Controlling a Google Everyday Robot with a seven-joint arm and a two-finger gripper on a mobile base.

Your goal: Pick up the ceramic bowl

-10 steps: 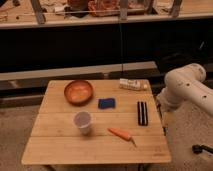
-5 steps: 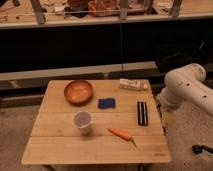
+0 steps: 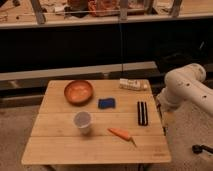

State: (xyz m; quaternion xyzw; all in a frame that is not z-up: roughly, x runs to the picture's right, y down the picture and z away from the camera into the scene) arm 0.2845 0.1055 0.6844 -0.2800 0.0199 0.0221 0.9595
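Note:
The ceramic bowl [image 3: 78, 91] is round, shallow and orange-brown, and sits upright on the far left part of the wooden table [image 3: 60, 142]. The white arm [image 3: 186, 89] stands off the table's right side. My gripper [image 3: 163, 111] hangs at the arm's lower end, just beyond the table's right edge, far to the right of the bowl and holding nothing that I can see.
A small white cup [image 3: 82, 121] stands in front of the bowl. A blue sponge [image 3: 106, 103] lies mid-table, a black flat object [image 3: 143, 113] at the right, a carrot [image 3: 121, 134] near the front, a white tube [image 3: 132, 84] at the back right. A dark shelf unit stands behind.

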